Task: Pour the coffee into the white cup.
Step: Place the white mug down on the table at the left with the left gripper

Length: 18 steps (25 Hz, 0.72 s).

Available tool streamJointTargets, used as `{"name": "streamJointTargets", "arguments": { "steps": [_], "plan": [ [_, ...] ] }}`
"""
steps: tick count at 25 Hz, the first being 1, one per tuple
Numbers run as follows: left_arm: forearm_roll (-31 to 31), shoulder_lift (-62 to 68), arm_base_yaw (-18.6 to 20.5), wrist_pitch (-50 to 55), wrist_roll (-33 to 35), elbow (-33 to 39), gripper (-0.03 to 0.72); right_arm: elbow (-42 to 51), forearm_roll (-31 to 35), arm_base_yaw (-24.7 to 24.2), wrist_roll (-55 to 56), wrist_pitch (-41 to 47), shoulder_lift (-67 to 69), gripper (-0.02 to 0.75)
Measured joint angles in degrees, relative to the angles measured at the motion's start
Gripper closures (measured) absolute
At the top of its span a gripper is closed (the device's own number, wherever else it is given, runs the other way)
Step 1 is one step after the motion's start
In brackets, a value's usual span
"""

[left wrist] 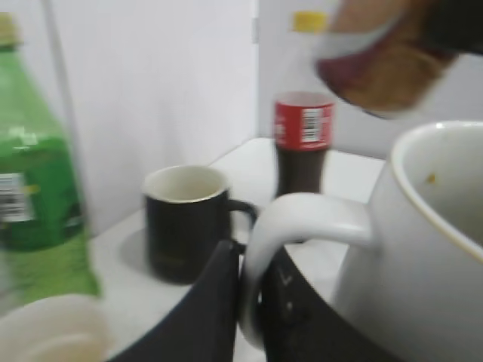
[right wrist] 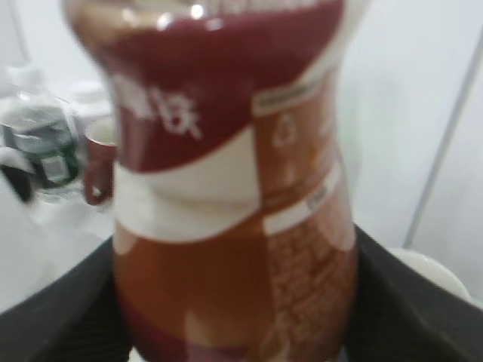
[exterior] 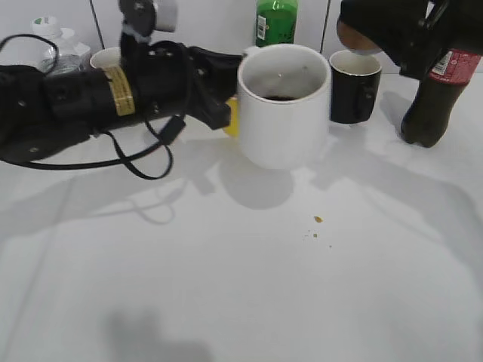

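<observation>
Your coffee bottle (right wrist: 234,196) sits clamped in your right hand (right wrist: 241,302), whose dark fingers (right wrist: 407,302) press against both sides of its curvy, brown-red labelled body. In the exterior view the bottle (exterior: 355,36) is held high at the upper right, raised off the bench (exterior: 241,286) above the dark mug (exterior: 355,87), just right of the white cup (exterior: 284,105).

The white cup is held upright above the bench, with a little dark liquid showing at its bottom. Your left hand (left wrist: 249,309) grips it by the handle (left wrist: 302,226), one finger (left wrist: 204,317) on each side of the loop, holding it tight.

Behind the cup stands a green bottle (exterior: 276,21), and a cola bottle (exterior: 438,98) with a red label stands at the far right. A yellow cup (exterior: 232,117) peeks out between your left arm and the white cup. A few small brown spots (exterior: 318,220) lie on the bench in front of the cup.
</observation>
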Motion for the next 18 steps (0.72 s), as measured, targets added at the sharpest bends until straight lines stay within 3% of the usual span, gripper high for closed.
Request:
{"name": "streamJointTargets", "arguments": {
  "steps": [4,12,18],
  "plan": [
    [0.12,-1.95,4.3,-0.01,0.0,2.83,0.634,0.0,0.0,0.0,11.84,6.83,0.0,0.203],
    [-0.18,-5.14,13.75,-1.88,0.27,12.74,0.634,0.0,0.0,0.0,13.78,12.59,0.0,0.203],
    [-8.35,-5.28,18.17,-5.82,6.37,20.05,0.634,0.0,0.0,0.0,13.78,12.81,0.0,0.203]
  ]
}}
